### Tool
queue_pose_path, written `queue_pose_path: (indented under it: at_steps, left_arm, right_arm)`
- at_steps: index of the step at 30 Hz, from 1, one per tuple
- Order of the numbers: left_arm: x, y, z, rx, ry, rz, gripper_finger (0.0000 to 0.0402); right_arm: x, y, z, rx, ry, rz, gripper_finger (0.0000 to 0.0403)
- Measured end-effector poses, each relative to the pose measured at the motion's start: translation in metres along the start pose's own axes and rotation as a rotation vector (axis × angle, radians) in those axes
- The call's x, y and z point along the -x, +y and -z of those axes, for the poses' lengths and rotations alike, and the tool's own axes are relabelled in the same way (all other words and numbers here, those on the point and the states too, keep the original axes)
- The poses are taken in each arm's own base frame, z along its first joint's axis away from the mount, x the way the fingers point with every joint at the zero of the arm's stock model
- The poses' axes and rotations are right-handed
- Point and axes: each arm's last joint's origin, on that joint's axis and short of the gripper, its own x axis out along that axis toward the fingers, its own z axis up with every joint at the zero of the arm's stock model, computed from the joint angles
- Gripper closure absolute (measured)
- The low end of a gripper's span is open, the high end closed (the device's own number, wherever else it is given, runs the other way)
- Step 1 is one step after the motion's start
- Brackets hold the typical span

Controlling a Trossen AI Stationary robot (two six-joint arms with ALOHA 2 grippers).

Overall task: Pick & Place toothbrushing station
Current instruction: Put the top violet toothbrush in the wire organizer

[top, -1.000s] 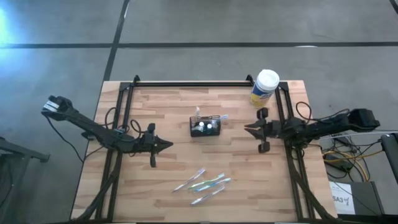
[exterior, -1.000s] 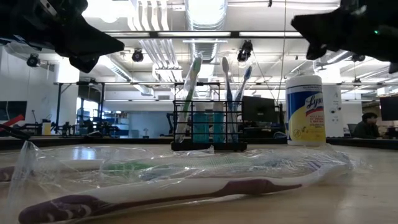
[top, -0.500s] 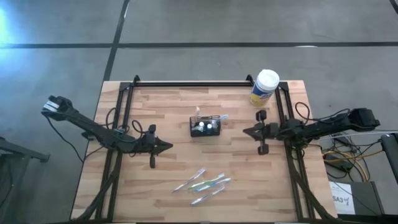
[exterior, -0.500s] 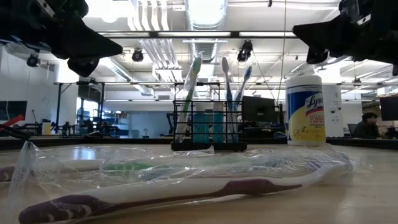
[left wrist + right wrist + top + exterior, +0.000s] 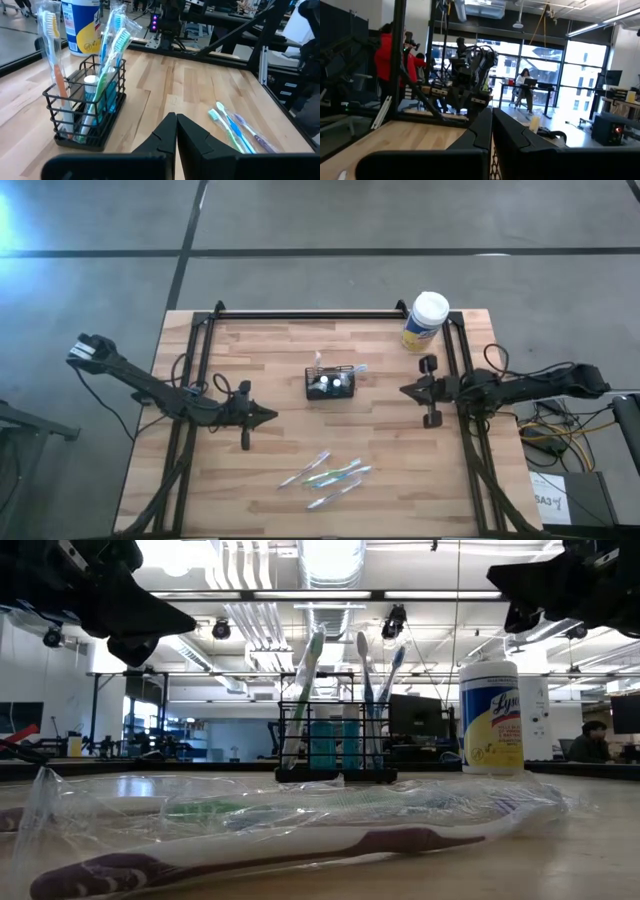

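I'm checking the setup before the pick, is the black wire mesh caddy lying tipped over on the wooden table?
No, the black wire mesh caddy stands upright on the wooden table, with toothbrushes sticking up out of it.

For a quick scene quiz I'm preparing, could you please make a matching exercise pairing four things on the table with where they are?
Things:
1. black caddy
2. canister
3. loose toothbrushes
4. left gripper

Places:
A. table's far right corner
B. near edge, in plastic wrap
C. table's middle, holding upright toothbrushes
D. left of the caddy, shut, empty

Pairs: 1-C, 2-A, 3-B, 4-D
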Motion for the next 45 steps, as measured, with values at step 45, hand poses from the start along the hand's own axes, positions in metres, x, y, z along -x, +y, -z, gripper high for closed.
queue_pose_path:
  at_steps: [45]
  left_arm:
    - [-0.178, -0.136, -0.035, 0.031, 0.952, -0.179, 0.027]
  right_arm:
    - [0.031, -0.001, -0.001, -0.096, 0.066, -0.006, 0.0394]
